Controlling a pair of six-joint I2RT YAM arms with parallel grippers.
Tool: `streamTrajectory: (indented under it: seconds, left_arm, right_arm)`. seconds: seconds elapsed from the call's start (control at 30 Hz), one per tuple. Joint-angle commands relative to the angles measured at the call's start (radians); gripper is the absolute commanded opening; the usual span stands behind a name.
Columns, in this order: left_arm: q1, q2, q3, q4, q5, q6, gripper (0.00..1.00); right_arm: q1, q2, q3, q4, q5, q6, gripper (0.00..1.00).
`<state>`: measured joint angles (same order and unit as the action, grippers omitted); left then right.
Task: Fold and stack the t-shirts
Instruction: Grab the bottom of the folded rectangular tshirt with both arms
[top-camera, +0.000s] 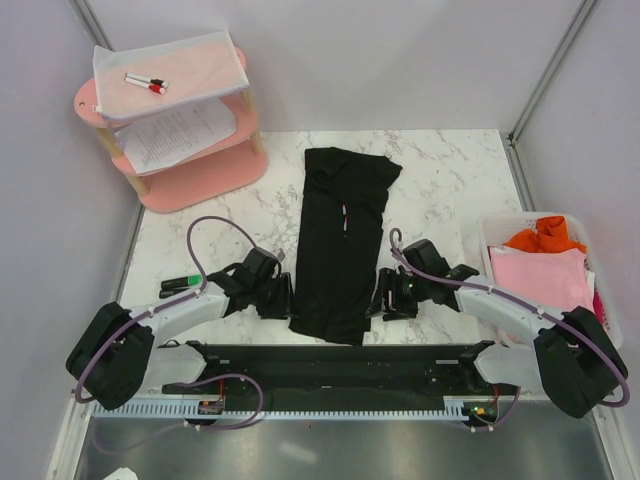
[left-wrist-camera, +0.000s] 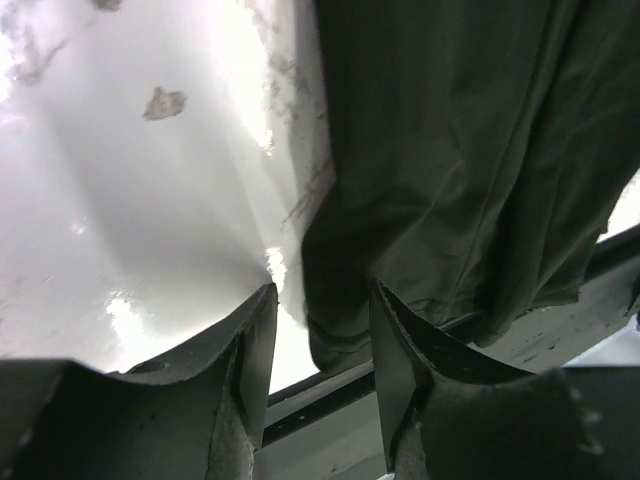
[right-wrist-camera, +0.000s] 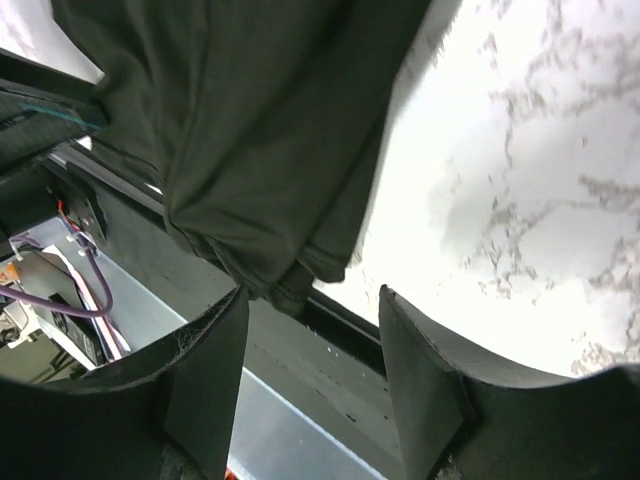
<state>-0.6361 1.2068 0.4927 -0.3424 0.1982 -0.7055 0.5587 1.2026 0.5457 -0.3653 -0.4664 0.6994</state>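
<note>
A black t-shirt (top-camera: 340, 240) lies on the marble table as a long narrow strip, sleeves folded in, with small white lettering at its middle. Its hem reaches the table's near edge. My left gripper (top-camera: 285, 297) is open beside the hem's left corner; in the left wrist view the corner (left-wrist-camera: 340, 330) hangs between the open fingers (left-wrist-camera: 250, 350). My right gripper (top-camera: 381, 297) is open beside the hem's right corner (right-wrist-camera: 290, 270). Pink (top-camera: 540, 275) and orange (top-camera: 545, 236) t-shirts lie in a white basket at the right.
A pink three-tier shelf (top-camera: 200, 170) at the back left holds white printed sheets (top-camera: 175, 135) and two markers (top-camera: 147, 83). A green-capped pen (top-camera: 180, 284) lies just beyond my left arm. The white basket (top-camera: 492, 232) sits at the table's right edge. Grey walls surround the table.
</note>
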Motion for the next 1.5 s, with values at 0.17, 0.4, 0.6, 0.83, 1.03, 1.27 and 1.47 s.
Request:
streamTrajectory:
  seconds: [0.17,0.4,0.6,0.83,1.03,1.27,1.47]
  left_arm:
    - [-0.013,0.056,-0.025,0.118,0.102,0.003,0.34]
    - [-0.077,0.12,-0.011,0.16,0.112,-0.034,0.02]
    - [-0.135,0.174,0.01,0.195,0.113,-0.057,0.02]
    - [-0.149,0.188,0.009,0.191,0.101,-0.061,0.02]
    - [-0.149,0.117,0.027,0.119,0.058,-0.065,0.02]
    - [-0.148,0.077,0.162,0.011,-0.019,-0.051,0.02]
    - [-0.132,0.158,0.326,-0.021,-0.052,-0.009,0.02]
  right_arm:
    - [0.047,0.014,-0.069,0.071,-0.037,0.1,0.63]
    - [0.09,0.058,-0.116,0.222,-0.041,0.169,0.62]
    - [0.092,0.094,-0.115,0.255,-0.032,0.169,0.62]
    - [0.098,0.146,-0.125,0.298,-0.055,0.189,0.34]
    - [0.107,0.101,-0.092,0.189,-0.038,0.155,0.0]
    - [0.104,0.009,0.031,0.112,0.029,0.126,0.0]
    - [0.101,0.04,0.158,0.118,0.147,0.094,0.0]
